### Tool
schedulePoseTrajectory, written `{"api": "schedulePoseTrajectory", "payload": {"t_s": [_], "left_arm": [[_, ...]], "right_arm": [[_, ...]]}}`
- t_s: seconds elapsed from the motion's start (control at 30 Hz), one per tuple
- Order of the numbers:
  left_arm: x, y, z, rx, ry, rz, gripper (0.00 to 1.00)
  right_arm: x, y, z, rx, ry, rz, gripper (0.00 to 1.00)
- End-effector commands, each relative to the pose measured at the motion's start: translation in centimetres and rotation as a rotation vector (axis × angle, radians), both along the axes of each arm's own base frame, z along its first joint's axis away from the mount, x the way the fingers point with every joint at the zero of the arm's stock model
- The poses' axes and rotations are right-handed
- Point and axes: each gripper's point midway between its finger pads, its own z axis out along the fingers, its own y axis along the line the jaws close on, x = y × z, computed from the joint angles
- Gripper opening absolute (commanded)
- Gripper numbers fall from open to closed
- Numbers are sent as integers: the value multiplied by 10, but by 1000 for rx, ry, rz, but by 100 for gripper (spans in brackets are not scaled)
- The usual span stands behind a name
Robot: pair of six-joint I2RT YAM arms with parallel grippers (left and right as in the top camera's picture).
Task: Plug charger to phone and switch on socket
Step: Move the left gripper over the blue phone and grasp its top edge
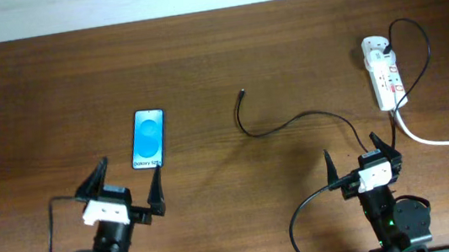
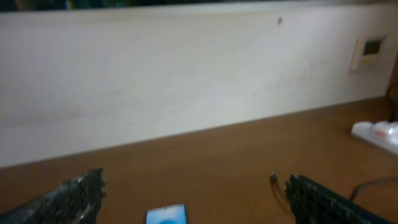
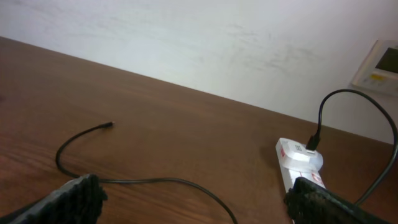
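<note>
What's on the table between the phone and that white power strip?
In the overhead view, only the charger's loose plug end and a stretch of its black cable lie between the phone and the socket; otherwise bare wood.

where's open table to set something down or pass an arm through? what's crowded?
Free: the far-left stretch of table left of the phone; the strip between the phone and the charger plug tip; the far band along the wall.
Crowded: the right side, where the charger loops around the socket and its white cord runs past the right pincer.
</note>
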Motion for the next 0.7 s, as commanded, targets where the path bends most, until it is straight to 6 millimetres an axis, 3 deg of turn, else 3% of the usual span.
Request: {"api": "schedulePoseTrajectory", "payload": {"t_s": [0.0, 0.1, 0.27, 0.37, 0.47, 0.5, 0.57, 0.67], "left_arm": [[18, -17, 48, -22, 77, -102, 99], [68, -21, 55, -35, 305, -123, 99], [143, -29, 37, -69, 699, -166, 99], [168, -31, -11, -18, 974, -187, 99], [191, -23, -90, -9, 1154, -131, 99], [192, -20, -108, -2, 1200, -116, 99], [192, 8, -155, 65, 1318, 67, 99], [188, 19, -192, 155, 1393, 146, 99]], "right_arm": [[0, -2, -3, 4, 6, -10, 98], [0, -2, -3, 4, 6, -10, 98], [0, -2, -3, 4, 6, -10, 98], [0, -2, -3, 4, 6, -10, 98], [0, -2, -3, 4, 6, -10, 98], [0, -2, -3, 4, 6, -10, 98], [0, -2, -3, 4, 6, -10, 98], [0, -2, -3, 4, 6, -10, 98]]}}
